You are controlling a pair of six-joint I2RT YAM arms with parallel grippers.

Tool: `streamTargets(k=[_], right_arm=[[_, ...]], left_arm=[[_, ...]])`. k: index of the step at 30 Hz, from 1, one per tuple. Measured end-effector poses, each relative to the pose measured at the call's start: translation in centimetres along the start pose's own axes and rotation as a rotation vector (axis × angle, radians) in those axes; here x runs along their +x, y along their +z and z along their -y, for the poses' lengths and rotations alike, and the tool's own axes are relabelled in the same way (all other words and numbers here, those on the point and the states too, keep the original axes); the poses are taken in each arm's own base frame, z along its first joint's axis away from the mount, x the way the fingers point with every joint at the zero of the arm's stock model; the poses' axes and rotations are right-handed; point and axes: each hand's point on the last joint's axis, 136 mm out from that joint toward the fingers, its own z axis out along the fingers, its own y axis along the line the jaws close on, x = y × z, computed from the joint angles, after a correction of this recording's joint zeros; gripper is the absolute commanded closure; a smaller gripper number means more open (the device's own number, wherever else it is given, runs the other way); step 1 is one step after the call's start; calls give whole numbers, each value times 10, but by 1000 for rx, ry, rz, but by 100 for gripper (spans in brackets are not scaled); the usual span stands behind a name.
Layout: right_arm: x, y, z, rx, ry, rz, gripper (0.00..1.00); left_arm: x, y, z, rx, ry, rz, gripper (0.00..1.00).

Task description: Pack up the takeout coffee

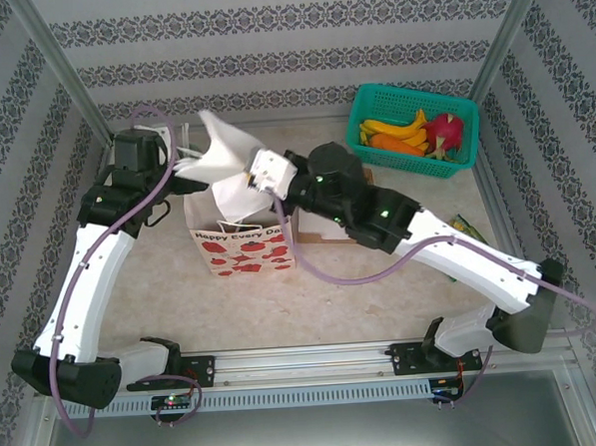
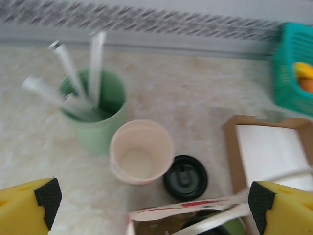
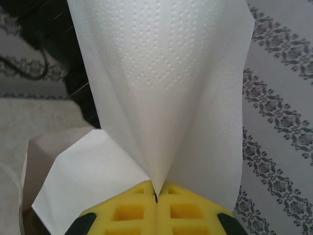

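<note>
1. At the left side of the table (image 1: 162, 300), I see the left gripper (image 2: 154, 197) spread fully wide. Its black pads (image 2: 47, 196) sit in opposite lower corners of the left wrist view, with nothing gripped between them.
2. Ahead of it, a mint-green cup (image 2: 100, 122) stands upright with white sticks (image 2: 95, 63) leaning inside.
3. Just right of that cup stands an open cup (image 2: 142, 152), upright, with a cream-white inside that looks empty. A black lid (image 2: 185, 177) lies flat on the table just beside its base.
4. At mid-table, between the arms, a paper bag (image 1: 241, 244) with red printing stands upright. Through its mouth, at the bottom edge of the left wrist view, I see a green wall with a dark top. It is blurred and cut off by the frame, and I read it as the takeout coffee (image 2: 234, 228), inside the bag.
5. Above the bag, the right gripper (image 3: 156, 195) is clamped tight on a white napkin (image 3: 161, 98). The napkin is pinched at a fold and fans upward from the yellow fingers.
6. Right of the lid, a brown tray (image 2: 231, 147) holds white sheets.
7. At the far right rear, a teal basket (image 1: 395, 158) holds fruit (image 1: 404, 138).
</note>
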Motion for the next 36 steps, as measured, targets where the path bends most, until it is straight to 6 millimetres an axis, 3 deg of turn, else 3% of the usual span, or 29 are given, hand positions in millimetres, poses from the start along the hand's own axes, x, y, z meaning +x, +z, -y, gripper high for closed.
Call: streamTargets(k=[7,11,17,20,22,25,30,33,36], right_arm=[[77,35,-52,-270,-92,-230,100],[100,45,-64,-420,-59,-334,100],[95,32,-77,-580,13,-383,100],[86,22,-73,-619,42,-386,97],[84,20,-70,-634,52,-410,88],[89,25,-69,-646,66,-447,66],[93,28,-65,-616,86,-477,47],[83,28,-47,-534,96,-436,41],[71,13,-14,-392,137,-365,29]], left_arm=[[8,6,-13,-76,-109,-30,0],[11,13,-14,-82,-129,-48,0],[9,13,-19,-111,-132,-37,0],[4,5,-31,-165,-157,3,1],[-2,-6,-42,-204,-183,46,0],[-5,-22,-53,-224,-212,100,0],[-7,-30,-66,-268,-234,138,1],[4,-24,-85,-329,-266,142,1],[22,-21,-109,-416,-297,162,1]])
